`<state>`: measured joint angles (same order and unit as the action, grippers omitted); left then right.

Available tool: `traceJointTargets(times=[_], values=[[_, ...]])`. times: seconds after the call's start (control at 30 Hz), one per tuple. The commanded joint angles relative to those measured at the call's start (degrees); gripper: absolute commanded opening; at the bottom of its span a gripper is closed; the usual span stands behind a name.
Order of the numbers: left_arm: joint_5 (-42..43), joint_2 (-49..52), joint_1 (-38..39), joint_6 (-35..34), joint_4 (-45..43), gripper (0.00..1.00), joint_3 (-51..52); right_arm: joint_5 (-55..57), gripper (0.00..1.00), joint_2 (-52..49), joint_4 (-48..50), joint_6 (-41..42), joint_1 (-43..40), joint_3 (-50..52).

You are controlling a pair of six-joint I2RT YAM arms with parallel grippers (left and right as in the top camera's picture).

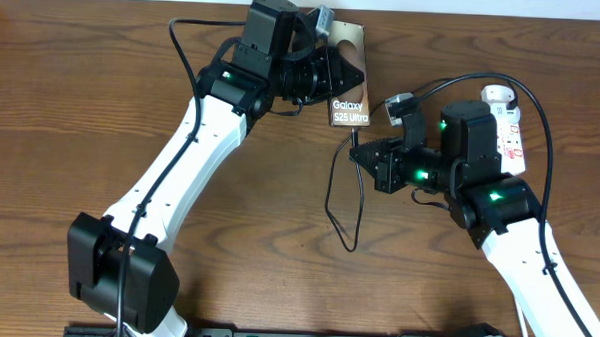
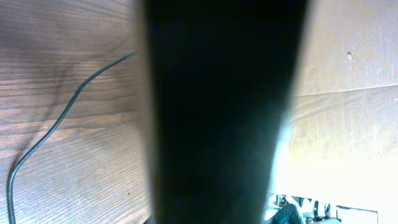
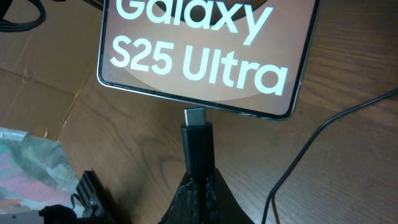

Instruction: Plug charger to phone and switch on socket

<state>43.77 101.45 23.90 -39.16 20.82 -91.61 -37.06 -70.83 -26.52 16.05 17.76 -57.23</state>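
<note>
Small black plug [image 3: 198,142] of the thin black charger cable, pinched between the right gripper's [image 3: 198,186] fingers. Its metal tip, just beyond the fingertips, meets the bottom edge of the flat brown "Galaxy S25 Ultra" phone [image 3: 205,56]. The left gripper [image 1: 323,74] clamps the phone's middle. A white, red-marked power strip [image 1: 511,136] lies behind the right fingers.

Tally, single pass. 1 table [image 1: 62,100]. 2 robot arms: left arm [image 1: 180,164], right arm [image 1: 537,257]. 1 gripper per arm, 2 in all: left gripper [image 1: 325,74], right gripper [image 1: 359,151]. 1 phone [image 1: 349,85]. 1 charger [image 1: 331,195], a thin black cable, with 1 plug [image 3: 196,140] and 1 round white adapter [image 1: 495,94]. 1 socket [image 1: 509,136], a white strip.
</note>
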Motion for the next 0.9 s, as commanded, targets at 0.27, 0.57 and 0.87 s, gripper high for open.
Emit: traceJointTargets(times=[0.27,0.57,0.87], values=[[0.5,-2.2,1.3,0.5,-0.6,0.07,-1.2,0.7,0.01,0.0,0.2,-0.4,0.7,-0.6],[0.5,-2.2,1.3,0.6,-0.7,0.08,-1.2,0.7,0.01,0.0,0.2,-0.2,0.7,-0.6],[0.0,-2.2,1.3,1.0,-0.8,0.08,-1.2,0.5,0.01,0.0,0.6,-0.2,0.9,-0.6]])
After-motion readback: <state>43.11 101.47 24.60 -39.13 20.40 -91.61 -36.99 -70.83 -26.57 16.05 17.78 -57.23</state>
